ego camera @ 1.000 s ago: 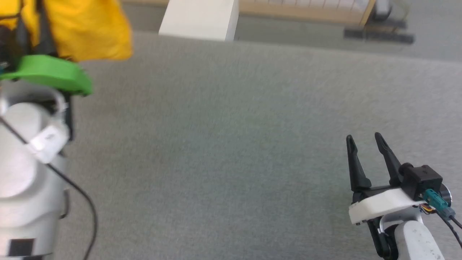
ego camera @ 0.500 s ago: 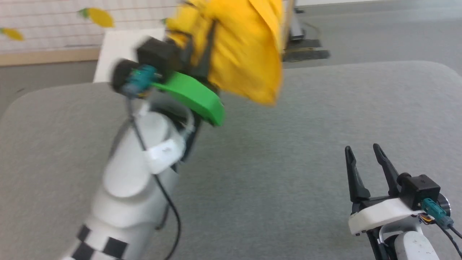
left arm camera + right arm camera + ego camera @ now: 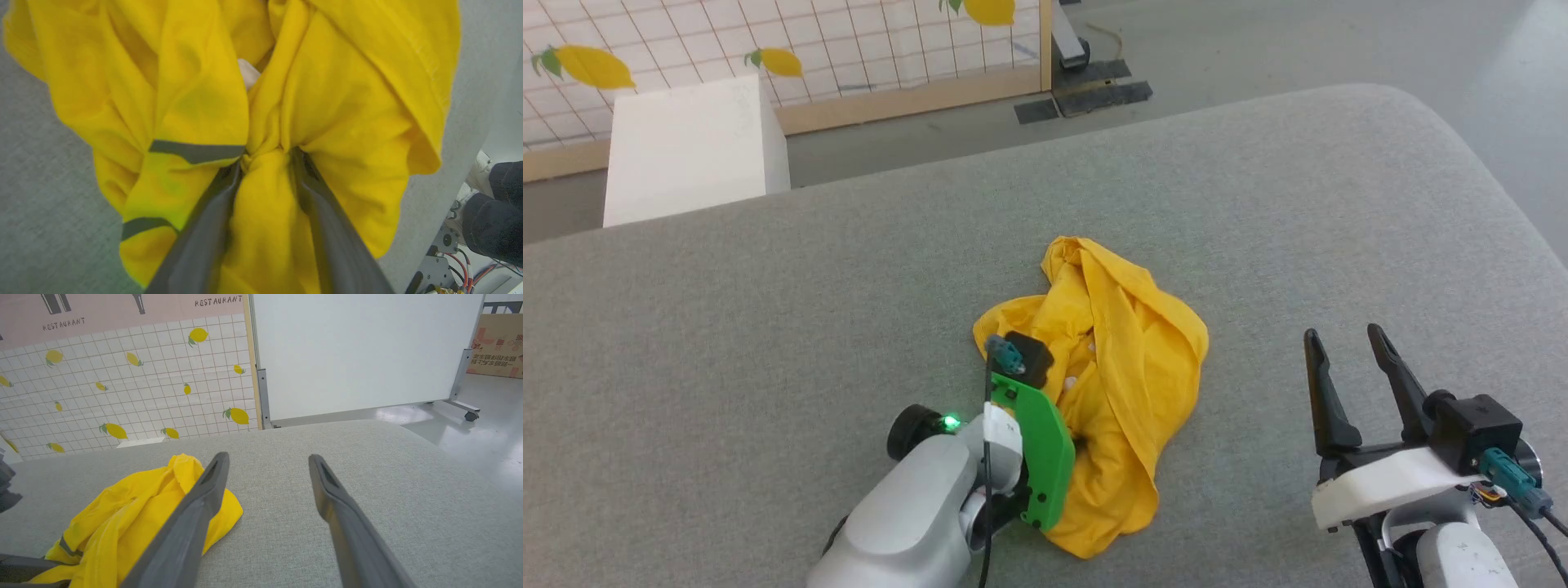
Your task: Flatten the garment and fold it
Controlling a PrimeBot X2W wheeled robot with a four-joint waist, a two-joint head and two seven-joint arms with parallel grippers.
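The left gripper (image 3: 267, 157) pinches a bunch of the yellow garment (image 3: 1131, 367), which lies crumpled in the middle of the grey table (image 3: 768, 327). The right gripper (image 3: 1341, 336) has its fingers spread apart above the table, near the garment but not touching it.

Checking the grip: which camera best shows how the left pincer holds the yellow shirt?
Left wrist view: the left pincer clamps a bunched fold of the shirt, close up. In the head view cloth hides the grip; the right wrist view shows the shirt heaped, from the side.
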